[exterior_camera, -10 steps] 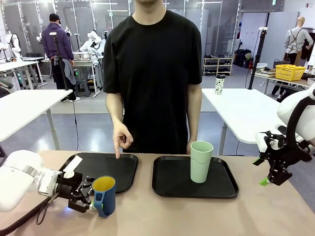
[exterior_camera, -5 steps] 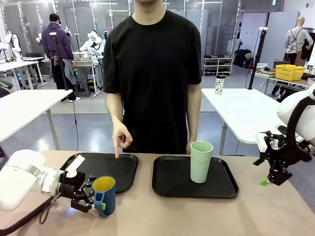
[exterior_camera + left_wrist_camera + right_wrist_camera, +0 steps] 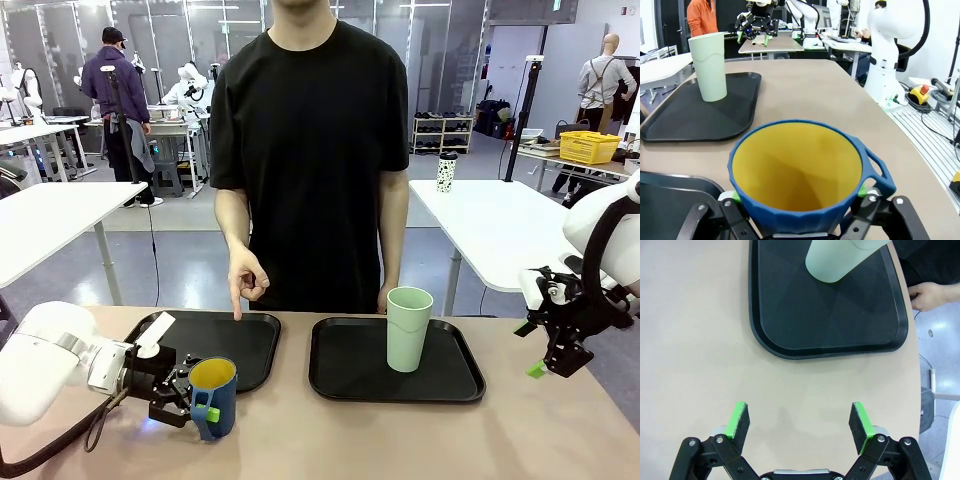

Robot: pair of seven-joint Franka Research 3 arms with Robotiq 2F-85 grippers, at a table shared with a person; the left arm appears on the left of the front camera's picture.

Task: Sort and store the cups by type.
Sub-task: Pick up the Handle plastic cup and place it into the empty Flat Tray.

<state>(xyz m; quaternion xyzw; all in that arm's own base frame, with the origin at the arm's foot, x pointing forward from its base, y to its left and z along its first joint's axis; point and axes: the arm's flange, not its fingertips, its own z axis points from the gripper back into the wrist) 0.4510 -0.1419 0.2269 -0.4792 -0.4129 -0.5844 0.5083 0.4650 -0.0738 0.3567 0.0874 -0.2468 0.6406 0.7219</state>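
here the left gripper (image 3: pixel 185 392) is clamped on the blue mug (image 3: pixel 212 398), which seems to sit on the table (image 3: pixel 400 440) just beside the left tray (image 3: pixel 245 345). the right gripper (image 3: pixel 800 421) hangs wide and empty. the mint tumbler (image 3: pixel 408 328) stands upright on the right tray (image 3: pixel 345 375).

Table (image 3: pixel 420 440) is viewed from robot's side, facing across at person. Left wrist view is set low and close behind blue mug (image 3: pixel 797 175), facing along table. Right wrist view is aimed straight down. Mint tumbler (image 3: pixel 408 328) and its tray (image 3: pixel 790 315) are shared by all views.
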